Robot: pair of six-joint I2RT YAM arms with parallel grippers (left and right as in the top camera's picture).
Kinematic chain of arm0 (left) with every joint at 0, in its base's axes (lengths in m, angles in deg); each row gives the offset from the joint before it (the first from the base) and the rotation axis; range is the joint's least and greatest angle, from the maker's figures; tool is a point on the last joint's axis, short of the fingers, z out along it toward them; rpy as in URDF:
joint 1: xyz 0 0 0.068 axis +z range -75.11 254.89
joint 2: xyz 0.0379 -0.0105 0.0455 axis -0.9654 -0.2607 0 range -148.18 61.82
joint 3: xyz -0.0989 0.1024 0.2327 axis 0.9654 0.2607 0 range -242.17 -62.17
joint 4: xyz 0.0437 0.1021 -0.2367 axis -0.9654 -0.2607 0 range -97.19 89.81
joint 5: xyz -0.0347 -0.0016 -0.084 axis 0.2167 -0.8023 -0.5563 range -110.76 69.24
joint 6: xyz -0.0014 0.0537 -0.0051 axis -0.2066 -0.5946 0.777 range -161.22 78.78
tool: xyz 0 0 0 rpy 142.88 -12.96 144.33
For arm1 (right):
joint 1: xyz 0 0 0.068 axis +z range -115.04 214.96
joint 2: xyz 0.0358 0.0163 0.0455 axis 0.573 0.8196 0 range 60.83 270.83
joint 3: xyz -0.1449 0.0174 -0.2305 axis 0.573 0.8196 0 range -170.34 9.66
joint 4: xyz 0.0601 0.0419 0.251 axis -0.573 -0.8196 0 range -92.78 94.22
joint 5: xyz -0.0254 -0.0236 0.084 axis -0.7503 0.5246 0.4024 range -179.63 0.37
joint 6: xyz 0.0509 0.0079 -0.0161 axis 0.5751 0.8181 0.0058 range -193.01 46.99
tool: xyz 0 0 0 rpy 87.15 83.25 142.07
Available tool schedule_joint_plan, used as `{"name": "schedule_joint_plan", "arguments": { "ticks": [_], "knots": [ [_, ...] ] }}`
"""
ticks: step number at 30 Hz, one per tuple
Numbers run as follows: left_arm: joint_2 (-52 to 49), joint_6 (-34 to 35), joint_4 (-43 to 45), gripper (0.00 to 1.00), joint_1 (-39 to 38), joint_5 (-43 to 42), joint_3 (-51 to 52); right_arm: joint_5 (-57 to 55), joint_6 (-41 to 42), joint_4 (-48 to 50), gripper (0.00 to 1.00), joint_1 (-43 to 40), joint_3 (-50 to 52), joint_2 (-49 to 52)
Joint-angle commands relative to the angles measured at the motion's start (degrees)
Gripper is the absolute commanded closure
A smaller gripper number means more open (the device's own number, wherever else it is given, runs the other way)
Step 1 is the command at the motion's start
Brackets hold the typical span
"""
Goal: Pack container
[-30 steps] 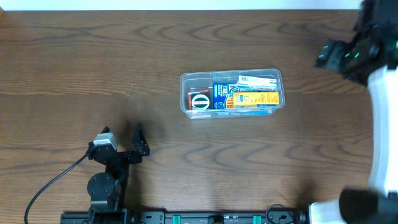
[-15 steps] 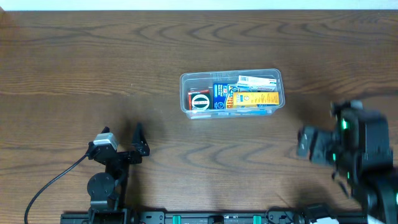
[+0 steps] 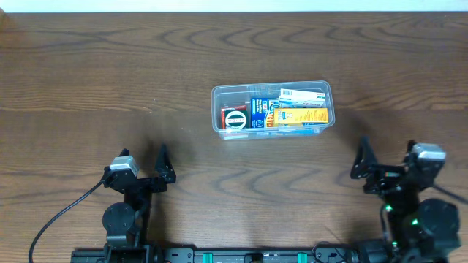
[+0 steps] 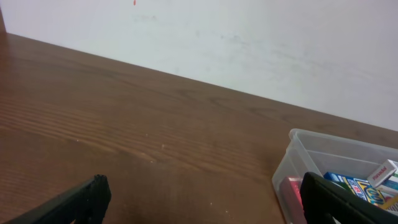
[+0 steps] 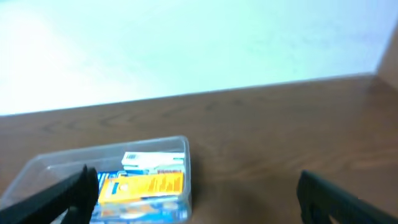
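Wooden tabletop (image 3: 88, 80): container (image 3: 272, 108) well apart from right end effector (image 3: 386, 169).

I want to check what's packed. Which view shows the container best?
Overhead: the whole container and its boxes show from above. Left wrist catches only one end; right wrist is blurred and cropped.

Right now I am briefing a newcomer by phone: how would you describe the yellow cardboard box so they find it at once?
On the brown wooden table, find the clear plastic rectangular tub near the middle. In its right half lies a long yellow cardboard box, beside a white box and a blue box. It is the only yellow thing there.
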Motion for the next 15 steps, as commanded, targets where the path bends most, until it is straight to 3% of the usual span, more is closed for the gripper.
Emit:
{"name": "schedule_joint_plan", "arguments": {
  "ticks": [1, 8, 15],
  "knots": [
    [0.4, -0.8, -2.1, 0.02, -0.2, -0.6, 0.9, 6.8, -8.6, 4.8, 0.01, -0.5, 7.8, -3.7],
    [0.4, -0.8, -2.1, 0.02, -0.2, -0.6, 0.9, 10.7, -12.2, 18.4, 0.01, -0.5, 20.4, -7.0],
    [0.4, -0.8, -2.1, 0.02, -0.2, -0.6, 0.9, 10.7, -12.2, 22.1, 0.01, -0.5, 26.5, -9.3]
  ]
}}
